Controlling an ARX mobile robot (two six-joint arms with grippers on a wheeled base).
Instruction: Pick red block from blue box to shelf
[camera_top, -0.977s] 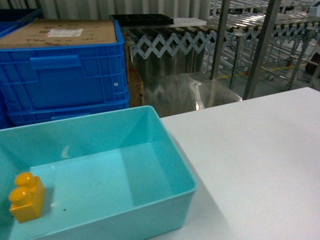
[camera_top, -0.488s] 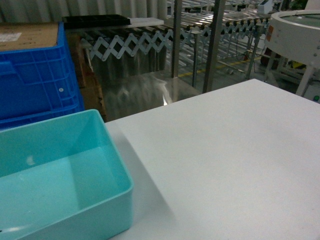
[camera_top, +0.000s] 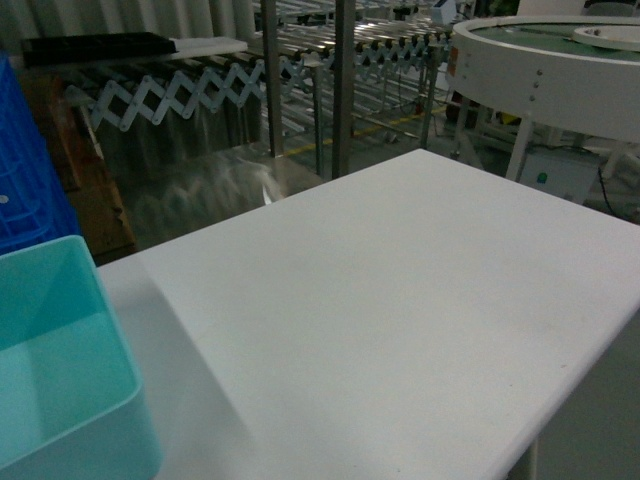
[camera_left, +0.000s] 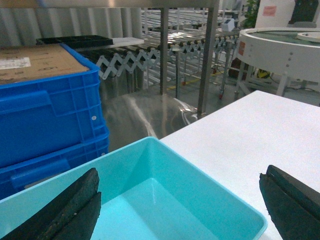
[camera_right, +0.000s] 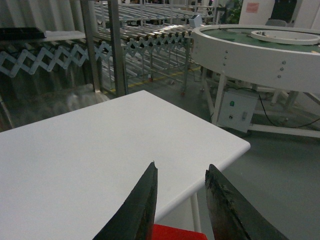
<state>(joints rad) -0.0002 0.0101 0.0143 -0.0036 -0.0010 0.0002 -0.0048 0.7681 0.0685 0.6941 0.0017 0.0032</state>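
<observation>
White table (camera_top: 400, 300) fills the foreground. Behind it, steel posts (camera_top: 343, 85) and an extending roller conveyor (camera_top: 170, 90) before a corrugated wall. A white round turntable (camera_top: 550, 70) stands right. Blue crates (camera_left: 45, 110) stacked left. Grey floor (camera_right: 280, 165).

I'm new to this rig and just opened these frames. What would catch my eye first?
The bare white table fills most of the head view, with the turquoise blue box cut off at its lower left. In the right wrist view a sliver of the red block shows between the right gripper fingers at the bottom edge. The left gripper hangs wide open over the box, beside stacked royal-blue crates.
</observation>
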